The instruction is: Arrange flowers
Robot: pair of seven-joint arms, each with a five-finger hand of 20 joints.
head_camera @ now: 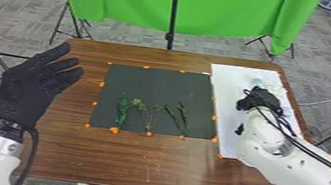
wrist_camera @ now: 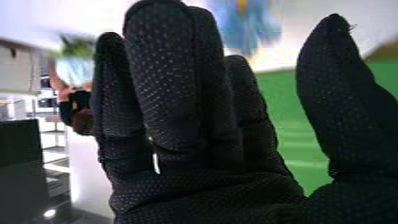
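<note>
My right robot hand (wrist_camera: 204, 195), thumb wide of straight fingers, hovers over the white rectangular board (head_camera: 229, 94), seemingly at the picking step; a gentle pinch should follow.

Leafy stem: one deep-green, broad-leaved plant stem (head_camera: 122, 113) is counted.
Pale-tipped stems: two thin green stems with small yellowish tips (head_camera: 143, 112) are counted.
Slender stems: two narrow, dark-green plant stems (head_camera: 174, 116) are counted.
Stems in all: five are seen on the mat.
Mat: one flat, dark-grey rectangular mat (head_camera: 158, 87) is seen.
White surface: one long, flat white rectangle (head_camera: 234, 88) is seen.
Orange markers: more than ten small orange marks (head_camera: 114, 130) are seen; no exact number can be given.
Table: one brown wooden table (head_camera: 127, 161) is seen.
Curtain: one bright-green cloth curtain (head_camera: 127, 0) is counted.
</note>
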